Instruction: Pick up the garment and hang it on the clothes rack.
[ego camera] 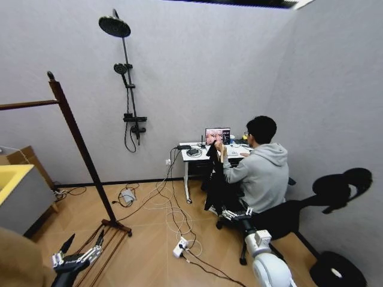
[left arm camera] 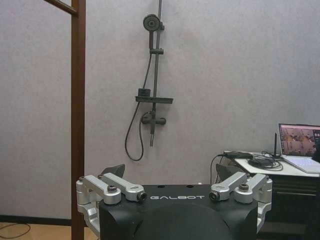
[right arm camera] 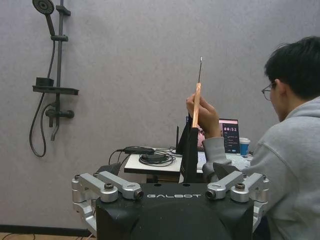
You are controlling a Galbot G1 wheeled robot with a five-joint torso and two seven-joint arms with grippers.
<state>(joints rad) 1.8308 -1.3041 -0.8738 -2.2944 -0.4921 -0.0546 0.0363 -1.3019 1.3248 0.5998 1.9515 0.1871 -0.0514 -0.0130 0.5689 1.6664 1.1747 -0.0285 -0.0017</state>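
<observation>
While a person's hand (right arm camera: 202, 116) holds the garment (right arm camera: 190, 150) up, both pincers gape empty, left pincer (ego camera: 81, 248), right pincer (ego camera: 236, 212).

Garment (right arm camera: 189, 150): small, black, on wooden hanger (right arm camera: 196, 102); seen edge-on in right wrist view, hanging straight down as narrow dark strip. Hanger upright, metal hook pointing up. Person's hand (right arm camera: 202, 112) grips hanger just below hook, holding garment up in front of bench (ego camera: 197, 154). In head view garment (ego camera: 213, 156) is dark shape at bench's front edge.

Rack (ego camera: 81, 152): dark reddish-brown wood, knob-topped post leaning in head view, horizontal rail running off from post top, foot on floor; well apart from garment, far side of room from bench.
</observation>
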